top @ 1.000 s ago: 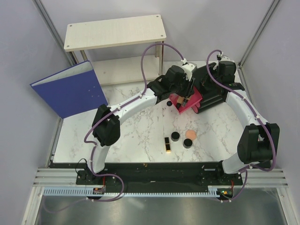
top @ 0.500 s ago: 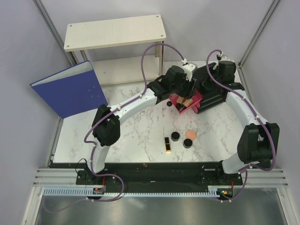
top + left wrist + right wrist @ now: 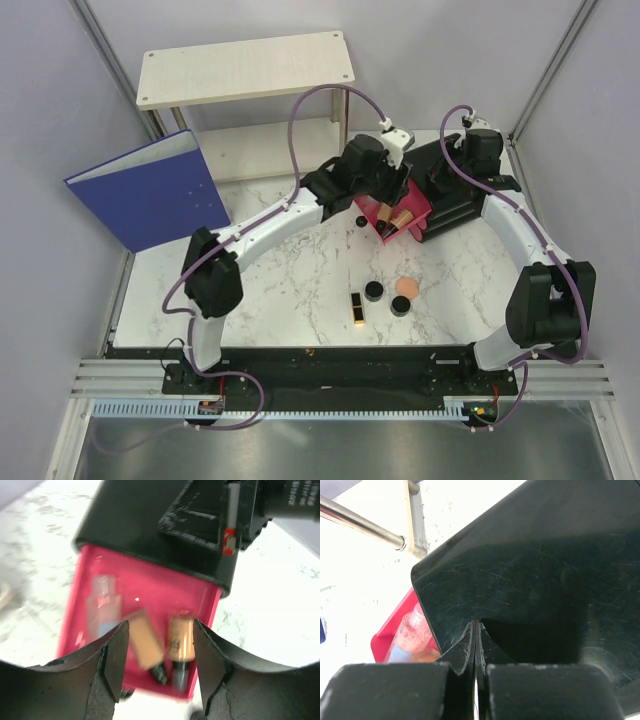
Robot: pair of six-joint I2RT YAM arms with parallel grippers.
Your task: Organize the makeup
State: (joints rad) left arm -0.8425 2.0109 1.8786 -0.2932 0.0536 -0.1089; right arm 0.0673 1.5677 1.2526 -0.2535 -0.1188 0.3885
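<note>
With two peach tubes in the pink drawer under the released left end effector and the right end effector clenched empty against the organizer, lipstick, jars and puff lie unsorted toward the bench's near edge.

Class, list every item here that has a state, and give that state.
pink drawer: pulled out
peach tubes: lying in the drawer
lipstick: lying on the table
black jars: upright on the table
left gripper: open above the drawer
right gripper: shut, against the organizer
</note>
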